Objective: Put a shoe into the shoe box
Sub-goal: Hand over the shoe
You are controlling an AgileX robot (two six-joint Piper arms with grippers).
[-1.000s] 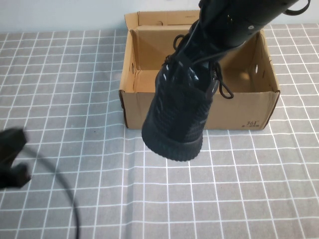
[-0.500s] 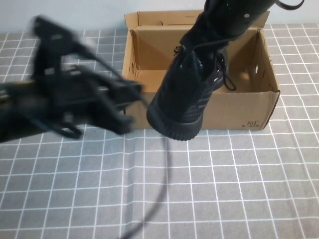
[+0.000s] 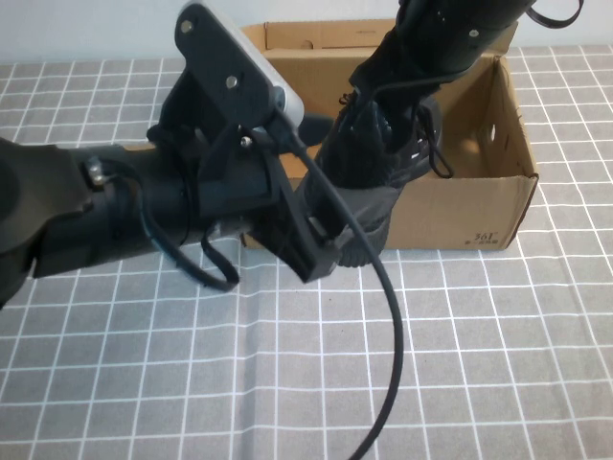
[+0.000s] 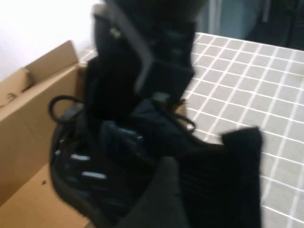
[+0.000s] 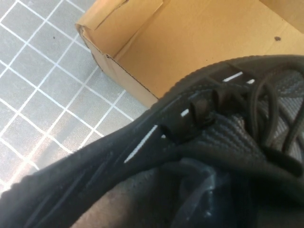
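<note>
Black mesh shoe [image 3: 369, 163] w/ black laces and little white dash marks on the side is hanging heel-down over the front wall of the shoe box [image 3: 479, 206], held up by its collar under the right gripper. Heel pokes out past the box front, just off the tip of the left gripper, approx where its fingers reach. Laces dangle loose on the far side of the shoe from that gripper. Box is plain brown cardboard, open, lid flap standing up at the back, round holes in the side wall, small dark print on the front corner.
</note>
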